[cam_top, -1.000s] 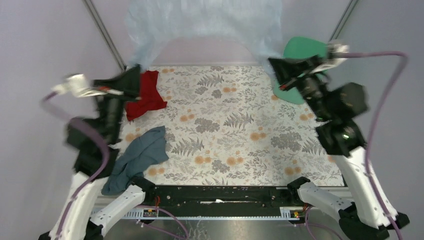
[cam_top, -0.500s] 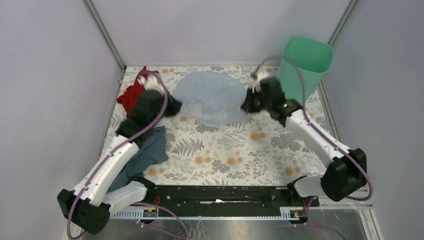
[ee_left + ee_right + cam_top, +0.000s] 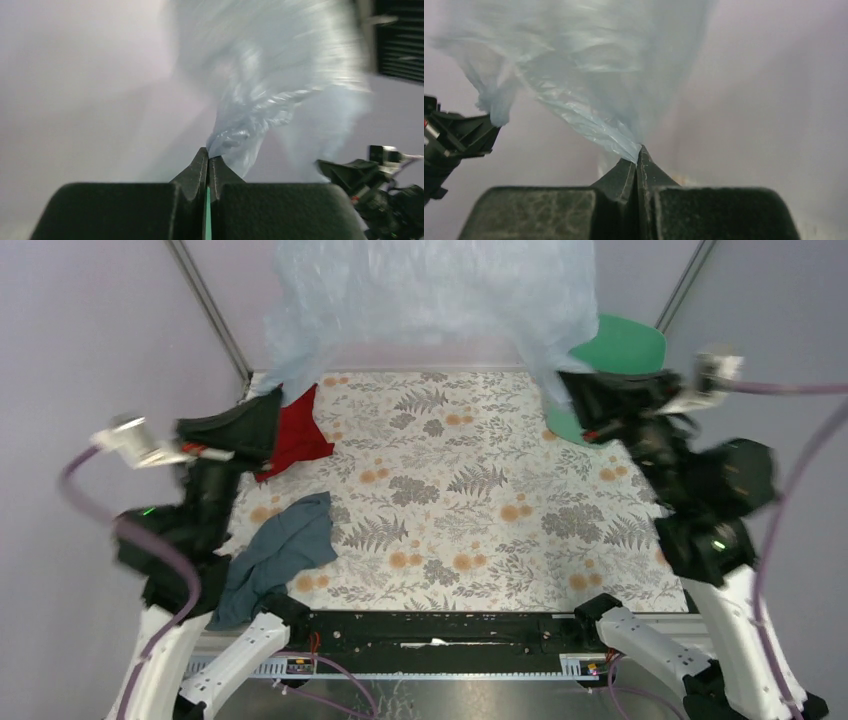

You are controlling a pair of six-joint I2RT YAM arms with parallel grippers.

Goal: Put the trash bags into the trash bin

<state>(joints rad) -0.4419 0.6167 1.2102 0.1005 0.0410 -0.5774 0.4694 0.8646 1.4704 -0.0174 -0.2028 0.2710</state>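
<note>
Lifted high, a trash bag hangs by edges pinched in left claw (image 3: 207, 154), right claw (image 3: 638, 151).

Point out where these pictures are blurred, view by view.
Top external: the raised trash bag is smeared by motion blur and cropped at the top; the floral mat is sharp. Left wrist: the bag is streaked, the left gripper crisp. Right wrist: softer blur on the bag, the right gripper sharp.
</note>
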